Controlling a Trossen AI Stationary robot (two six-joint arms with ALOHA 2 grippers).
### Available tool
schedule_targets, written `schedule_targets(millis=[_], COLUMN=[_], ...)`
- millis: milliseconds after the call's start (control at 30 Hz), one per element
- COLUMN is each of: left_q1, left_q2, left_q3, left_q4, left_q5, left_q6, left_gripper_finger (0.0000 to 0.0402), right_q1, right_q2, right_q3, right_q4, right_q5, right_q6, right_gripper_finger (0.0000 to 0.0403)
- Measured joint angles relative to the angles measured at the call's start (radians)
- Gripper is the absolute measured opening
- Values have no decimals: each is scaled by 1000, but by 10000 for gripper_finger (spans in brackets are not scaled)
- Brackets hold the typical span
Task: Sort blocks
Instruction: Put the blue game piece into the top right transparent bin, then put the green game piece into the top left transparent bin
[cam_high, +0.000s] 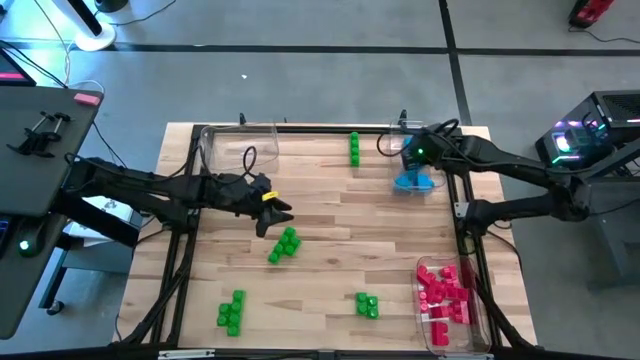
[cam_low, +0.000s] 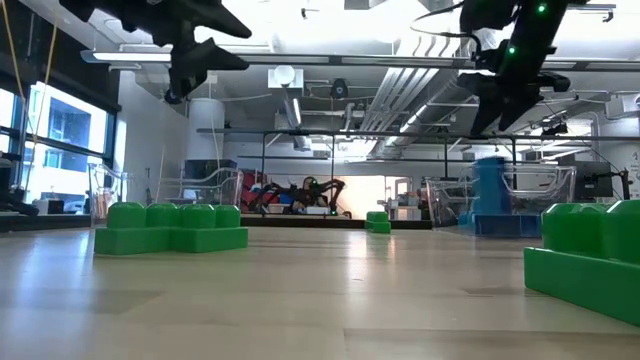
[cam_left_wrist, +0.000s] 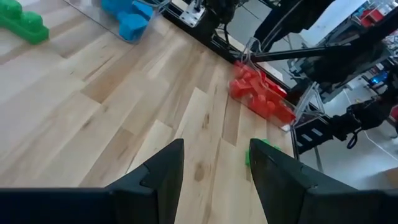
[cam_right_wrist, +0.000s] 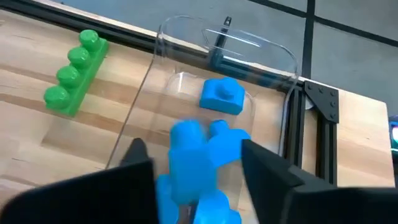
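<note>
Blocks of three colours lie sorted across a wooden counter (cam_high: 320, 210), seen from directly above. We find the light blue blocks (cam_high: 415, 181) collected in a clear tray (cam_high: 412, 128) at the far right corner, and the red-pink blocks (cam_high: 445, 292) heaped in a second clear tray (cam_high: 440, 335) at the near right edge. A third clear tray (cam_high: 238, 148) stands at the far left.

Green blocks remain loose on the counter: a short row (cam_high: 354, 149) at the far edge just left of the blue tray, a cluster (cam_high: 283, 245) near the middle, a group (cam_high: 232, 312) at the near left, and another (cam_high: 367, 304) at the near centre.

We place the right gripper (cam_high: 418, 160) above the blue tray. In its wrist view the jaws stand apart, with blue blocks (cam_right_wrist: 202, 165) showing in the gap between them; we cannot tell whether the jaws touch a block.

The left gripper (cam_high: 280, 212) hangs over the counter left of centre, just on the far side of the middle green cluster. Its jaws are parted with nothing between them; we see bare wood, green blocks and the trays of blue and red-pink blocks past its fingers (cam_left_wrist: 155, 177).
</note>
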Motion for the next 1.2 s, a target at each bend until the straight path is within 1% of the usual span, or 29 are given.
schedule_targets(millis=[133,233,333,400,467,533,633,700,900,1067,1133,1200], left_q1=[0,0,1,5,10,11,11,10,3,-25,-45,-65], left_q2=[-5,-30,-59,-78,-90,-93,-93,-93,-93,-92,-93,-93], left_q3=[0,0,0,0,0,0,0,0,0,0,0,0], left_q4=[3,3,-3,1,5,4,7,6,7,39,53,55], left_q5=[5,8,-1,-16,-40,-64,-77,-77,-77,-73,-63,-61], left_q6=[-12,-6,0,2,2,2,2,-1,-56,-110,-121,-122], left_gripper_finger=[168,168,168,168,168,168,168,168,168,168,168,168], right_q1=[-7,-7,-7,-7,-7,-3,11,21,-5,-41,-59,-80], right_q2=[-7,-11,-7,23,90,185,349,461,746,917,967,1008], right_q3=[5,41,72,89,114,142,198,251,441,599,644,669], right_q4=[6,37,150,217,237,244,300,310,289,200,176,164], right_q5=[-3,-29,-114,-158,-181,-202,-259,-278,-257,-200,-209,-242], right_q6=[-27,-62,-94,-62,-15,18,27,20,38,43,47,57], right_gripper_finger=[195,233,250,252,251,249,247,247,247,247,247,247])
